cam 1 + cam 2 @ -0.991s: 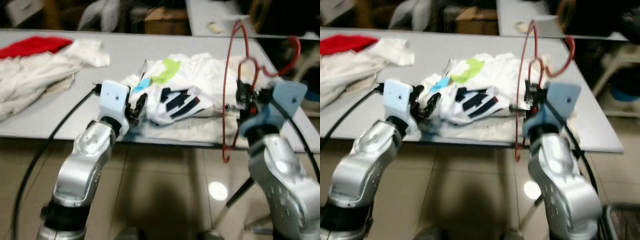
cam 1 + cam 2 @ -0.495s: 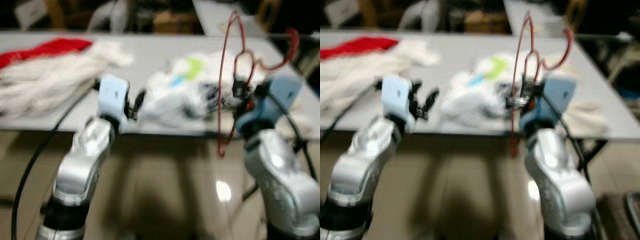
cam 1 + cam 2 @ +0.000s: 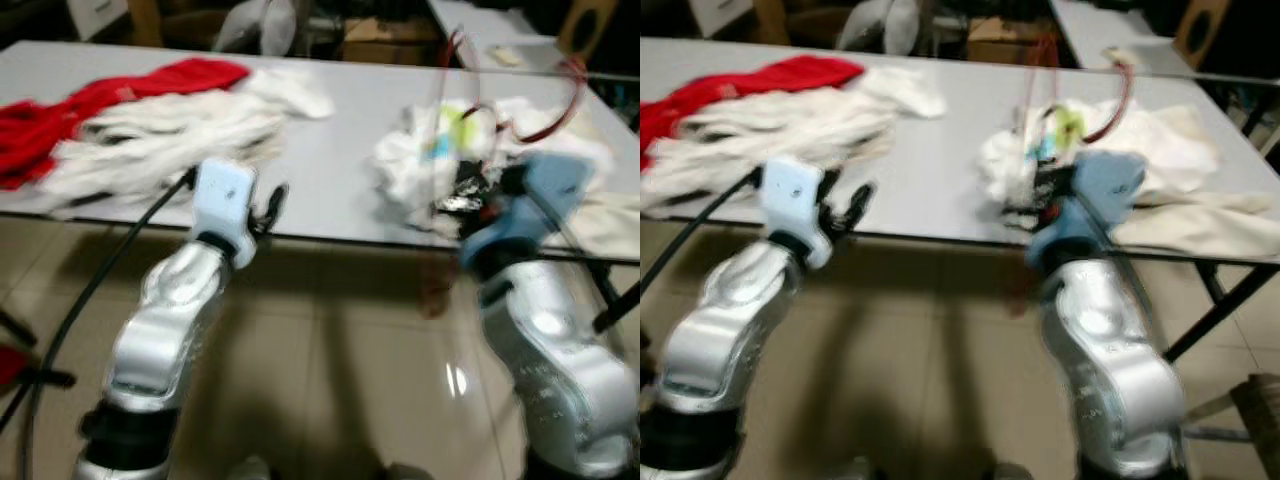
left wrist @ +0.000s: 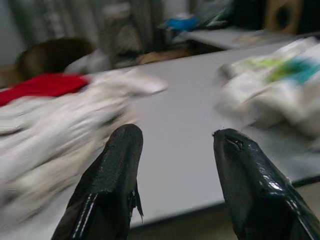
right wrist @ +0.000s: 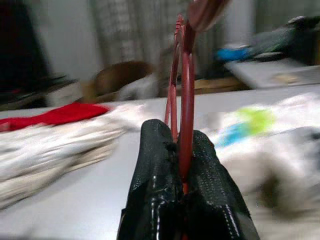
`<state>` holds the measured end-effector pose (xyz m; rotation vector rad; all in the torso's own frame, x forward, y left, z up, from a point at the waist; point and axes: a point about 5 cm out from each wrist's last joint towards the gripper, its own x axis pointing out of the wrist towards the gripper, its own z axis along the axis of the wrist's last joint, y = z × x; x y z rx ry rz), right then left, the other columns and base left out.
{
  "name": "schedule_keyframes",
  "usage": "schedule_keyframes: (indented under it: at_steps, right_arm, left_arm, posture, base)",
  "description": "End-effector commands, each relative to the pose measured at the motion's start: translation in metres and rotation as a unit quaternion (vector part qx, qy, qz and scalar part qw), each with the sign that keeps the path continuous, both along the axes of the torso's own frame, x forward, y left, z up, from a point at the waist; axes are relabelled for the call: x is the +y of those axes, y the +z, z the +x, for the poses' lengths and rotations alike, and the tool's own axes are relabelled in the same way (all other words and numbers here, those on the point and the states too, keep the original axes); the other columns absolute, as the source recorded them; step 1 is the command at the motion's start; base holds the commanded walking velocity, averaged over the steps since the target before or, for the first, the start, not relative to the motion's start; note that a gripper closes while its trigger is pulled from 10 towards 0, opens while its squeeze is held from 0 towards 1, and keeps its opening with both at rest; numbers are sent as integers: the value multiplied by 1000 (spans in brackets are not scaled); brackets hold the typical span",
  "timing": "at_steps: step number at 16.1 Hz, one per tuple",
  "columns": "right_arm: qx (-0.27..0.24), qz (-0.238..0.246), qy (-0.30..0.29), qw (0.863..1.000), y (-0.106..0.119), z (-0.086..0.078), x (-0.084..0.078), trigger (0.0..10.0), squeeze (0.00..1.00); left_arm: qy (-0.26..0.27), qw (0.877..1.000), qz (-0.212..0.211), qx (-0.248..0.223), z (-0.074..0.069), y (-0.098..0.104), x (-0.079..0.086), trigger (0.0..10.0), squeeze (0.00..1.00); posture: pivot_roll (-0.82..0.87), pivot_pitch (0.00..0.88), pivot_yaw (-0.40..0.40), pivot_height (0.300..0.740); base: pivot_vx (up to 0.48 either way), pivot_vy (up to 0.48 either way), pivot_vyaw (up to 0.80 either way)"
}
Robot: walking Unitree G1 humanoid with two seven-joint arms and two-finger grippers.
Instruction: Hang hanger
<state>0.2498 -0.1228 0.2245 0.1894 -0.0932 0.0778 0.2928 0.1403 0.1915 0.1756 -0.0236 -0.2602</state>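
Grey desk (image 3: 330, 130) spans the frame over a tiled floor, views blurred. On it: a red garment (image 3: 120, 95) beside a heap of white cloth (image 3: 160, 140) toward the left, and a bundle of white printed clothing (image 3: 440, 165) toward the right.

Progress, judged: hanger is picked up, not hung; no rail or hook in sight, so finding one and hooking on are left.

Red hanger (image 5: 184, 85): thin wire-like frame, upright, pinched between the right gripper (image 5: 184, 175) jaws, in front of the printed bundle. Left gripper (image 4: 175, 165) at the desk edge, jaws wide, empty.
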Motion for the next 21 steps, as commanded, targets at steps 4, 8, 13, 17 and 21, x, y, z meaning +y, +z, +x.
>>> schedule_keyframes:
  at_steps: [4,8,13,17,21]
  right_arm:
    - [38,36,-46,998,-26,-4,-15,10000,0]
    - [33,105,-65,992,-34,-11,-13,10000,0]
    - [2,163,-65,984,-35,-15,-8,10000,0]
    - [3,154,-91,984,-40,-16,-11,10000,0]
    - [27,155,-43,987,-45,-14,-3,10000,0]
  left_arm:
    - [-6,1000,0,-3,-1,1,-4,10000,0]
    - [-11,1000,-1,-2,0,1,-7,10000,0]
    - [-14,1000,-2,3,-2,-1,-8,10000,0]
    - [-14,1000,-5,4,-2,-1,-9,10000,0]
    - [-20,996,-80,25,-11,-16,-8,10000,0]
  posture:
    - [-2,62,8,740]
    - [-4,64,12,740]
    - [-3,67,12,740]
    - [-3,66,8,740]
    - [6,62,1,740]
  base:
    - [0,405,0]
    - [0,402,0]
    - [0,402,0]
    - [0,398,0]
    - [0,0,0]
